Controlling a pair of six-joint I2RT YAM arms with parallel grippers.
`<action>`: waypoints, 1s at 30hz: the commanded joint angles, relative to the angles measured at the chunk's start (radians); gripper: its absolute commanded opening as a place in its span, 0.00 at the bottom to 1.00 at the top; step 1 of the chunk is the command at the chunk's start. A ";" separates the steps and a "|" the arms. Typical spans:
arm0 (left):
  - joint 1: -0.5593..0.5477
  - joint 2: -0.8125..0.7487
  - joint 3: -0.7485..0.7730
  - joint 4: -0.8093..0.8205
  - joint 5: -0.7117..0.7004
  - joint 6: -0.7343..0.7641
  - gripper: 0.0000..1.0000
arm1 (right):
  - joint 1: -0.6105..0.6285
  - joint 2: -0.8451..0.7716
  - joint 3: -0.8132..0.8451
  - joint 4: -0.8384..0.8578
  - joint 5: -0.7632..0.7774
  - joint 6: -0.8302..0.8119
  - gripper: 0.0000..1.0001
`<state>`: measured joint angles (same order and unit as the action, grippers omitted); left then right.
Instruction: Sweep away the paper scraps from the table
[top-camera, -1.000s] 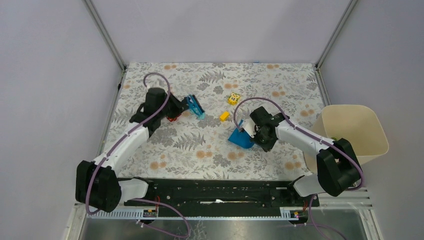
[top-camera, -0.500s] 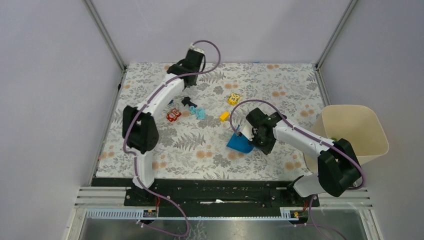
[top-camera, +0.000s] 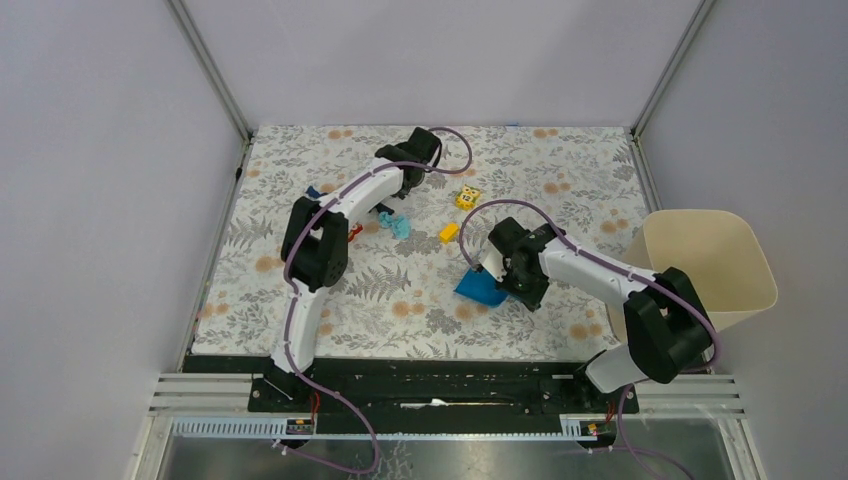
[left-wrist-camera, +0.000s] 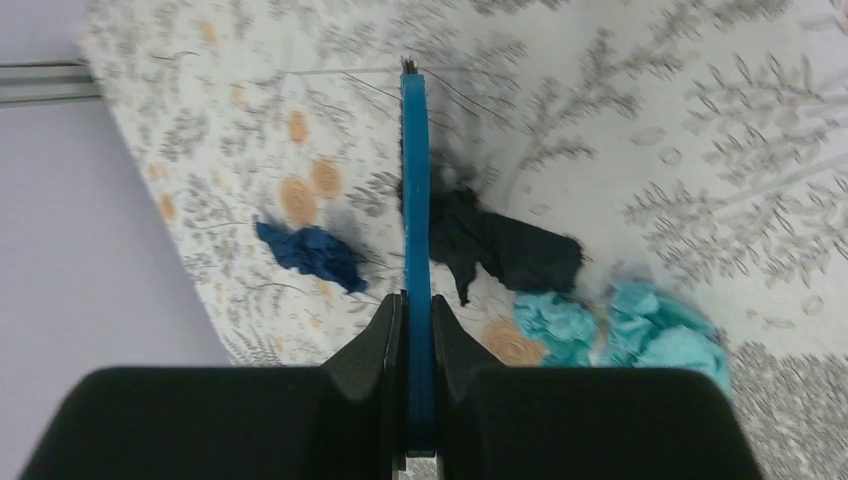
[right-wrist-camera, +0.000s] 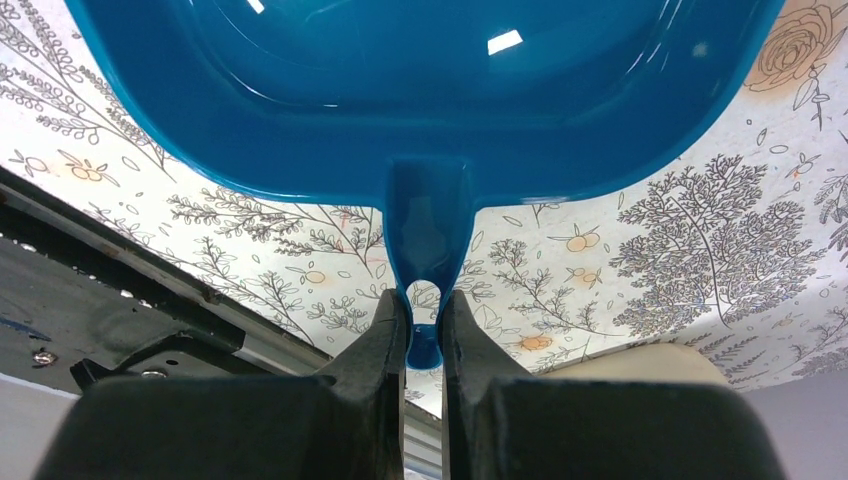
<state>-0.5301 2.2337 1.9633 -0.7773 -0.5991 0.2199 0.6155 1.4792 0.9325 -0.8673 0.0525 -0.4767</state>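
My left gripper (left-wrist-camera: 418, 300) (top-camera: 390, 205) is shut on a thin blue brush (left-wrist-camera: 415, 180), seen edge-on, its tip down on the table (top-camera: 300, 300). Of the paper scraps, a dark wad (left-wrist-camera: 510, 250) lies against the brush's right side. Light cyan wads (left-wrist-camera: 620, 330) (top-camera: 399, 225) lie further right. A dark blue wad (left-wrist-camera: 310, 250) (top-camera: 313, 192) lies left of the brush. My right gripper (right-wrist-camera: 425, 300) (top-camera: 500, 265) is shut on the handle of the blue dustpan (right-wrist-camera: 420, 90) (top-camera: 480, 287), which rests on the cloth right of centre. The pan shows no scraps.
A yellow block (top-camera: 449, 232) and a yellow patterned toy (top-camera: 467, 196) lie between the brush and the dustpan. A red toy (top-camera: 352, 232) peeks out beside my left arm. A cream bin (top-camera: 705, 265) stands off the table's right edge.
My left arm has swung out across the far side of the table, and the brush now stands by the dark and cyan wads. The dustpan has shifted slightly.
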 joint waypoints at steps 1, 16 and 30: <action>-0.003 -0.050 -0.046 -0.068 0.179 -0.044 0.00 | 0.010 0.023 -0.007 0.030 0.013 0.022 0.00; -0.089 -0.365 -0.442 -0.086 0.886 -0.240 0.00 | 0.011 0.031 -0.005 0.045 -0.012 0.025 0.00; -0.134 -0.661 -0.633 -0.007 0.877 -0.424 0.00 | 0.091 -0.092 -0.074 -0.097 0.097 -0.025 0.00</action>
<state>-0.6586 1.6810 1.3457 -0.7727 0.2783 -0.1341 0.7002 1.4834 0.8558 -0.8822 0.0719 -0.4801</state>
